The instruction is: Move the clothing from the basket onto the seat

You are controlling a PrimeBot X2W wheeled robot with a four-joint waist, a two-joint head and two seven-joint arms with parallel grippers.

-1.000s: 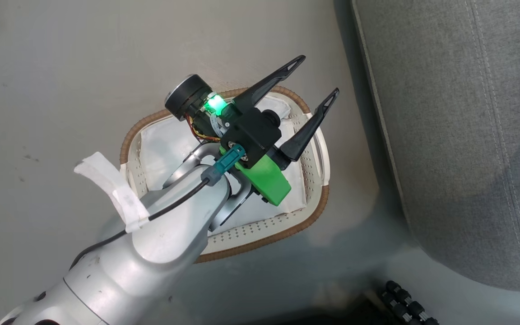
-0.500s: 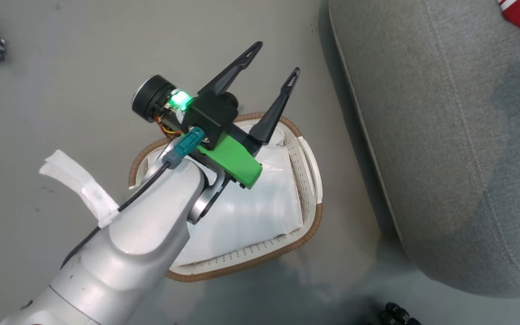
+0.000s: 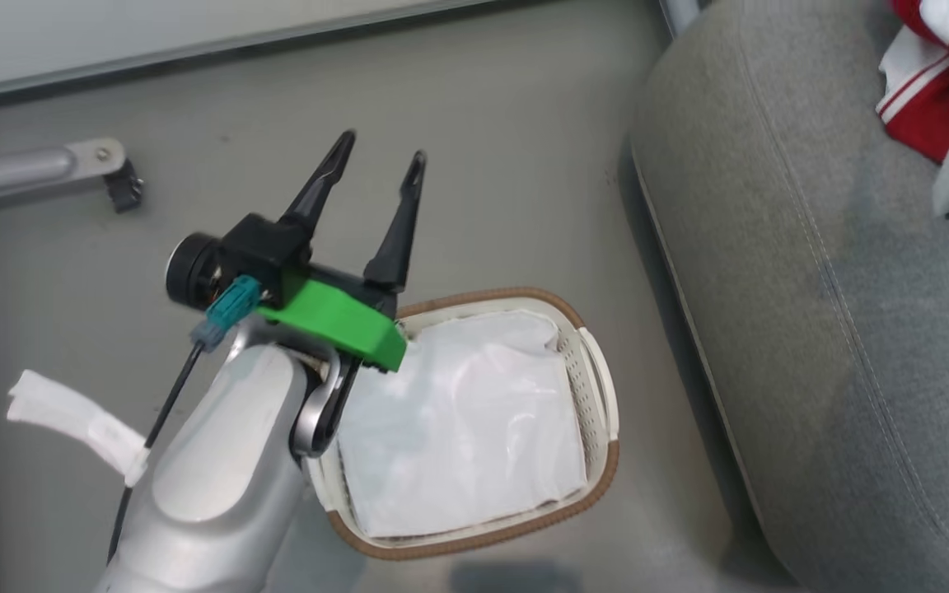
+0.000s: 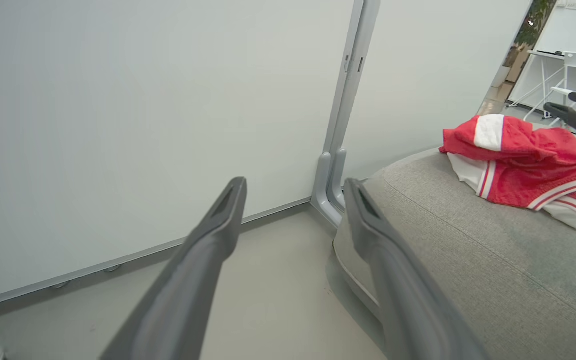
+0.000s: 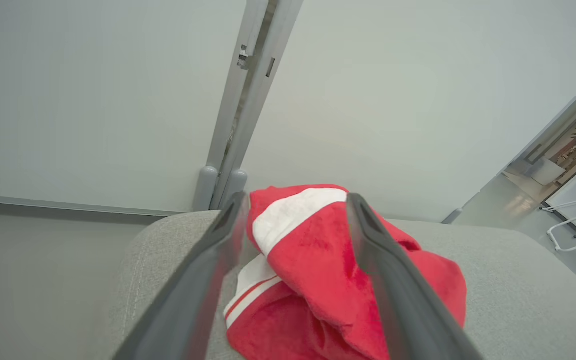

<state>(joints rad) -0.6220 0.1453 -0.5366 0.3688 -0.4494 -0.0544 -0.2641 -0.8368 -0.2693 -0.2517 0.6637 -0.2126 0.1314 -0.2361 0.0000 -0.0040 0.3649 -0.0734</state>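
The clothing [image 4: 528, 165] is heaped on the seat [image 4: 468, 260], framed by the parted right gripper [image 5: 296, 200]; the left gripper [image 3: 382, 147] is held parted near the basket [image 3: 491, 294].

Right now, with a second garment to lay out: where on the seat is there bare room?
The seat is bare from its edge beside the basket up to the clothing. Its end by the wall is crowded: the clothing lies heaped there, with the open right claw close by.
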